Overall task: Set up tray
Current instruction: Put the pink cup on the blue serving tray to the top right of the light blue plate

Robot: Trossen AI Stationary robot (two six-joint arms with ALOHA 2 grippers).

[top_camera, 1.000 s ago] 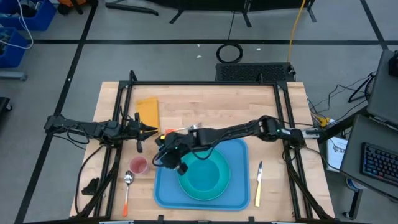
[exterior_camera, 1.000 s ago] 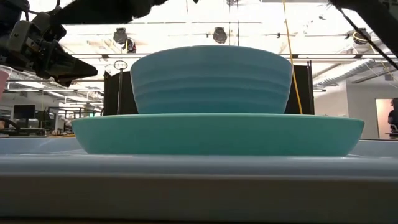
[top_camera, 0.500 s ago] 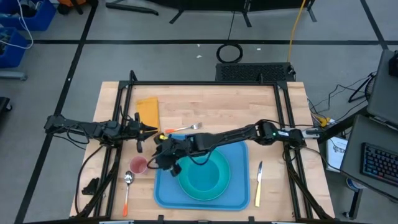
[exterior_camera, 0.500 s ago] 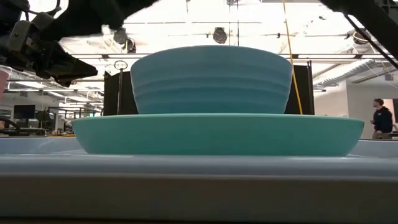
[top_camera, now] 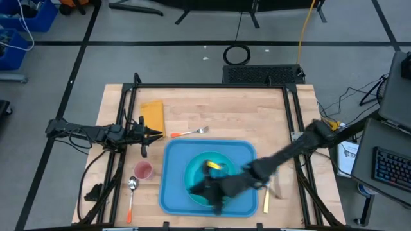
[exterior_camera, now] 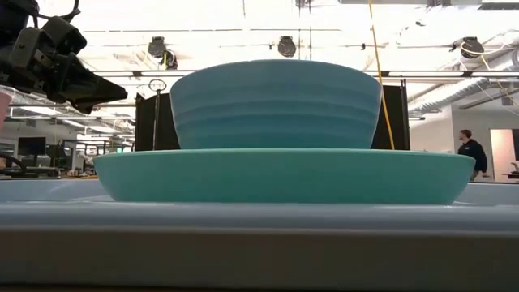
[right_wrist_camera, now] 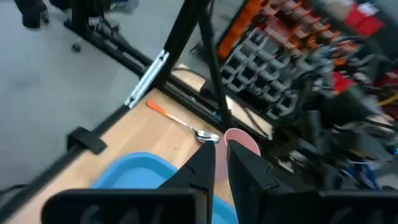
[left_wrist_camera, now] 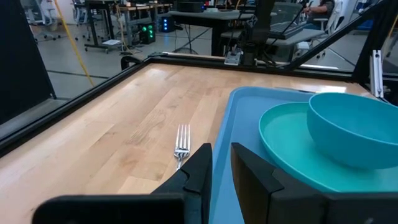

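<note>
You see the tray [top_camera: 172, 192], a large flat blue plastic rectangle with rounded corners and a low raised rim, lying flat on the desk [top_camera: 212, 109] toward its near edge, slightly right of centre. It carries a turquoise plate [top_camera: 192, 179] with a bowl [left_wrist_camera: 360, 124] standing on it.

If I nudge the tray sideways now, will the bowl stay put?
Probably, if nudged slowly. The bowl sits low and wide on the plate, so tipping looks unlikely. Both look smooth and glossy, so the stack may slide on the tray.
</note>
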